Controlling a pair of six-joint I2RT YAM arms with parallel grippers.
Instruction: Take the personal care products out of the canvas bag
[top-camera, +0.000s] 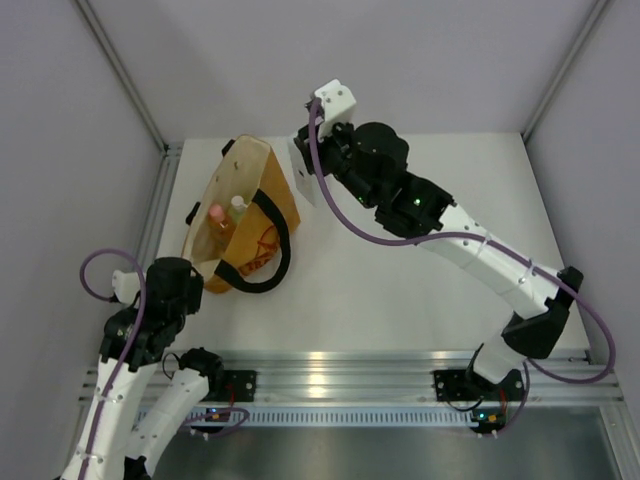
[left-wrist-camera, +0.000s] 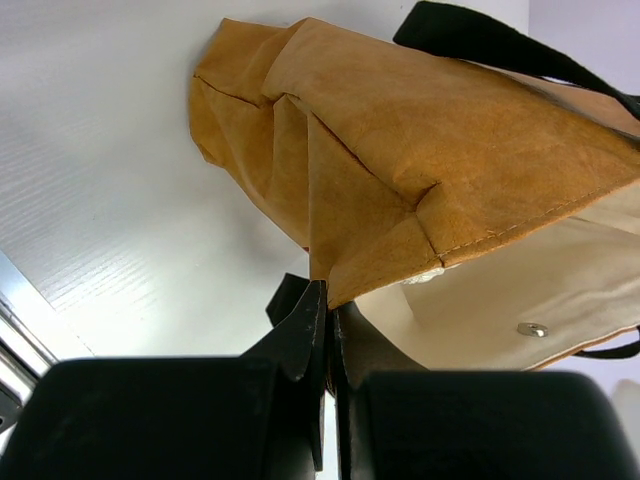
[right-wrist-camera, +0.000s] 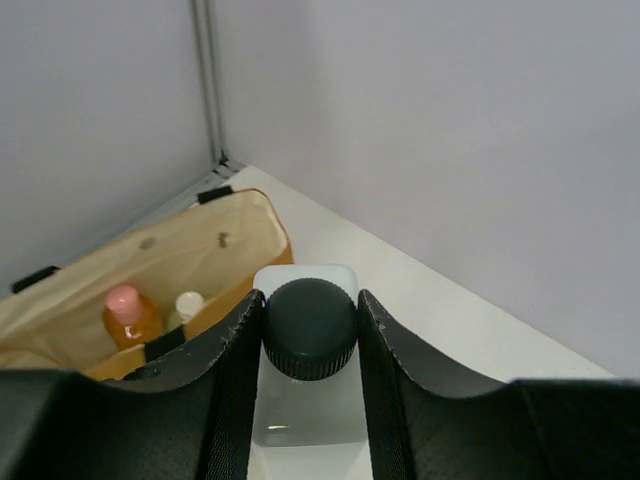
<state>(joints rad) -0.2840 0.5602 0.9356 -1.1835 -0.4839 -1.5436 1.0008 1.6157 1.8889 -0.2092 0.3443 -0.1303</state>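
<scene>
White tabletop (top-camera: 400, 290), grey walls. Right gripper (right-wrist-camera: 308, 305) is clamped on the clear squarish bottle (right-wrist-camera: 305, 405) at its black cap (right-wrist-camera: 310, 330). The bottle is outside the canvas bag (top-camera: 268, 172), whose open mouth lies just beside and below this gripper. Left gripper (left-wrist-camera: 327, 298) is closed, pinching the bag's near corner. Inside the bag: orange bottle (right-wrist-camera: 130, 318), pale green bottle (right-wrist-camera: 186, 308); beige one not visible. Judged step: one bottle lifted out, not yet set down. Next: lower it onto table away from the bag, then release.
</scene>
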